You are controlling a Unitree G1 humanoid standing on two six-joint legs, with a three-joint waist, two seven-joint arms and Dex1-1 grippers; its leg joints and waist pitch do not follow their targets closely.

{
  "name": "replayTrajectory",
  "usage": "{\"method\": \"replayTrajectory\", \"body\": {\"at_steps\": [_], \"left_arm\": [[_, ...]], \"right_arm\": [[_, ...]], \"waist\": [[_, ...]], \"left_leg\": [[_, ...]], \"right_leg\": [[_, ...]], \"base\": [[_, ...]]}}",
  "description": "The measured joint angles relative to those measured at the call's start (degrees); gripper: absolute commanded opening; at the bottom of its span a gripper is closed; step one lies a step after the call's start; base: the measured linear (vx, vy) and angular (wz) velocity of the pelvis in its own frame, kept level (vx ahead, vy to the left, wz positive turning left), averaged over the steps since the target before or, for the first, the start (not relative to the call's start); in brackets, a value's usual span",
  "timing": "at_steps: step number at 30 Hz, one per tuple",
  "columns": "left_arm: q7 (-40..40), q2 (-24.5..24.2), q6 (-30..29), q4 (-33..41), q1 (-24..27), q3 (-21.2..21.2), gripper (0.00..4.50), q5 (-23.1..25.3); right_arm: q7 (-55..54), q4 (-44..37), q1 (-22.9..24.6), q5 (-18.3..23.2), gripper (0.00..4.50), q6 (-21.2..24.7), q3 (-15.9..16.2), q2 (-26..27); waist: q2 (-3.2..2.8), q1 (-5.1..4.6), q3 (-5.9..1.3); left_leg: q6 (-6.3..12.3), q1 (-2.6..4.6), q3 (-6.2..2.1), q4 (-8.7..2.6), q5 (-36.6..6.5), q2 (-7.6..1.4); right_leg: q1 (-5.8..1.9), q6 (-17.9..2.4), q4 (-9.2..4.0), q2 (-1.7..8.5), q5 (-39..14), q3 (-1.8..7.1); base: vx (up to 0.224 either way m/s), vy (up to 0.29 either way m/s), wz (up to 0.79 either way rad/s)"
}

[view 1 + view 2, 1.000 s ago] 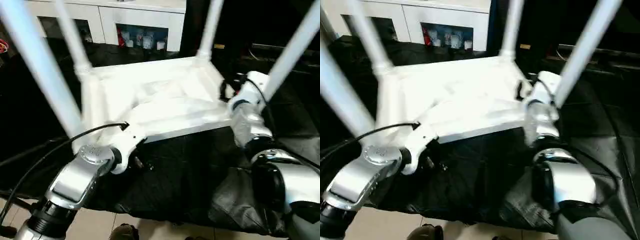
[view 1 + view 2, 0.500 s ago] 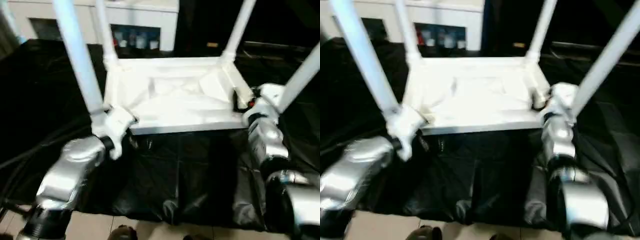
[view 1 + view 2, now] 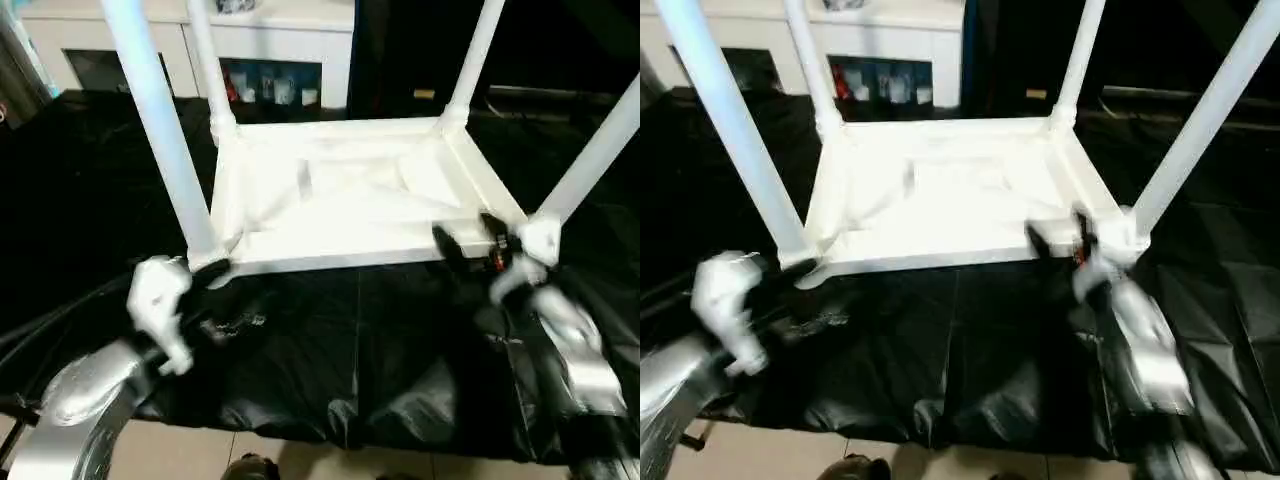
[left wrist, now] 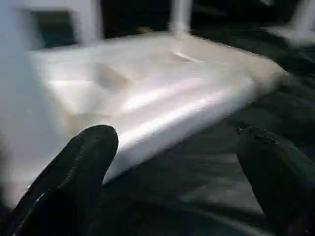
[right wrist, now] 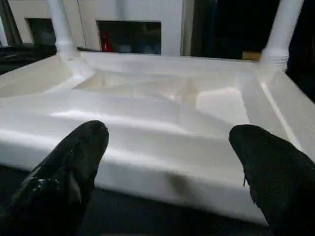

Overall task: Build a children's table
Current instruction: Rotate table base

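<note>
While the table point(image 3: 350, 190) lies upside down on the black sheet point(image 3: 350, 350), its four legs point(image 3: 160, 130) stand up out of the corner sockets and lean slightly outward toward their tips, so the underside of the top faces upward. Its rectangular top rests flat, with the long axis running across the robot's front from left to right; the raised rim frames a ribbed underside. Two legs rise at the near corners, one on the robot's left and one point(image 3: 595, 150) on its right, and two rise at the far corners, toward the cabinet point(image 3: 270, 60) behind. Just beside the near left corner, the left gripper point(image 3: 200, 300) sits low over the sheet; in the left wrist view its two black fingers point(image 4: 81, 167) are spread wide apart with nothing between them, the table's near edge point(image 4: 162, 118) ahead. At the near right corner, the right gripper point(image 3: 470, 245) is close to the rim beside the socket, and it may be touching the rim, though blur makes that hard to say. In the right wrist view its fingers point(image 5: 74, 162) are likewise parted wide and empty, with the near rim point(image 5: 147, 162) lying across the gap and the far legs point(image 5: 59, 24) rising beyond. Both silver forearms point(image 3: 80, 400) reach in from the near side.
</note>
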State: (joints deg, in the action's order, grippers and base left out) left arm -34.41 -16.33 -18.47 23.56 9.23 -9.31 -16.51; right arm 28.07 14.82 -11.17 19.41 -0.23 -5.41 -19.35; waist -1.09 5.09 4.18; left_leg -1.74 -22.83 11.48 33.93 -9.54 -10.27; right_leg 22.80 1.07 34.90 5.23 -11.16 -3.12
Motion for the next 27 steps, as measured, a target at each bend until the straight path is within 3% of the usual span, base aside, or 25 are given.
{"method": "replayTrajectory", "body": {"at_steps": [4,7,11,14,16,20,24,27], "left_arm": [[3.7,1.5,3.7,0.1,4.5,-1.3,4.47,2.2],[7.6,1.7,4.4,-1.5,2.8,-2.7,4.47,4.0],[8.5,1.0,5.6,-4.2,-1.6,-3.4,4.47,4.0],[7.8,0.1,7.1,-10.0,-7.8,-3.4,4.47,3.9],[7.3,-0.3,8.4,-14.4,-12.0,-3.4,4.47,3.8],[7.2,-1.4,9.7,-22.1,-18.7,-3.2,4.47,3.9],[8.4,-1.7,9.7,-34.7,-27.5,-2.9,4.47,5.4],[8.3,-1.7,10.1,-39.7,-31.0,-2.7,4.47,5.5]], "right_arm": [[-1.3,-9.9,7.2,2.9,4.5,7.0,-0.5,-0.9],[-3.3,-13.8,9.8,3.8,4.5,10.4,-0.9,-0.3],[-5.2,-15.2,11.6,3.6,4.5,11.5,-0.8,1.4],[-7.1,-16.0,12.2,3.0,4.5,13.2,-0.7,2.5],[-8.9,-16.3,12.1,2.4,4.5,14.2,-0.5,3.1],[-12.0,-16.2,11.3,0.9,4.5,15.7,-0.1,4.2],[-16.5,-10.6,6.9,-2.4,4.5,15.8,0.2,5.7],[-17.9,-7.1,4.3,-3.4,4.5,15.6,0.0,6.1]], "waist": [[0.23,-0.04,-0.24],[0.32,0.0,-0.28],[0.44,-0.01,-0.37],[0.42,-0.04,-0.38],[0.21,-0.05,-0.37],[0.14,-0.33,-0.36],[0.01,-0.38,-0.3],[-0.01,-0.34,-0.29]], "left_leg": [[0.0,0.22,-0.01,-0.09,0.0,0.01],[-0.01,0.25,-0.07,-0.11,0.0,0.03],[-0.01,0.55,-0.24,-0.13,0.0,0.12],[0.0,0.59,-0.77,-0.3,0.0,0.21],[0.0,0.66,-1.34,-0.31,0.0,0.4],[0.0,0.86,-1.47,-0.25,0.0,0.69],[0.0,0.92,-1.62,-0.25,0.0,0.77],[-0.01,0.97,-1.68,-0.27,0.0,0.76]], "right_leg": [[-0.06,0.1,-0.01,-0.02,0.0,0.03],[-0.02,0.1,-0.02,-0.04,-0.1,0.03],[0.0,0.1,-0.32,-0.04,-0.1,-0.03],[-0.26,0.1,-1.24,-0.01,-0.1,-0.49],[-0.85,0.1,-1.81,-0.02,-0.1,-0.72],[-0.8,0.1,-1.99,0.14,-0.1,-0.63],[-0.58,0.1,-2.03,0.15,-0.1,-0.7],[-0.46,0.1,-2.06,0.15,-0.1,-0.77]], "base": [[0.0,0.0,0.0],[0.0,0.0,0.0],[0.0,0.0,0.0],[0.0,0.0,0.0],[0.0,0.0,0.0],[0.0,0.0,0.0],[0.0,0.0,0.0],[0.0,0.0,0.0]]}}
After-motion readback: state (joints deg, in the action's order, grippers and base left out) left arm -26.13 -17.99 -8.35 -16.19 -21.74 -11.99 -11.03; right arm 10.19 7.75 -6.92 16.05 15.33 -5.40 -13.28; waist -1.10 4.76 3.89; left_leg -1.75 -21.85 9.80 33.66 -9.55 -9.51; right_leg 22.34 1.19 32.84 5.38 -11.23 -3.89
